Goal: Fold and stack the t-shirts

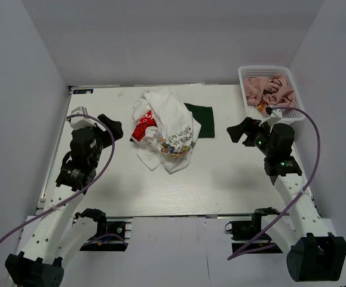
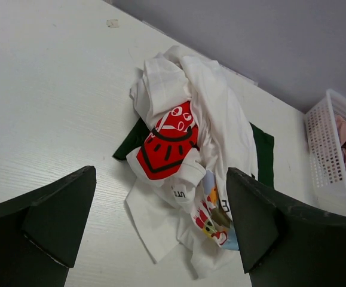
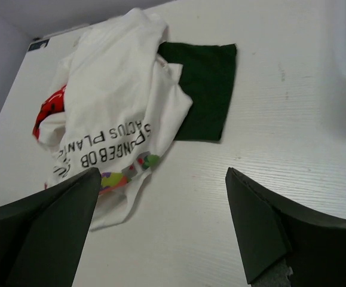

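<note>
Progress nil: t-shirts (image 1: 164, 128) crumpled in heap ahead of left gripper (image 1: 113, 127) and right gripper (image 1: 238, 131), none folded or stacked. Both grippers spread apart, empty. All folding remains.

My fingers (image 2: 47, 221) look like matt dark plastic. The desk (image 1: 220, 173) is white wood-grain board, smooth with a dull sheen. Mid-desk, the t-shirts (image 1: 167, 128) are soft, creased white cloth with flat red print; the dark green patch (image 1: 201, 119) is matt cloth. At the far right corner, the basket (image 1: 242, 81) is white plastic lattice holding crumpled pink cloth (image 1: 269, 89).
</note>
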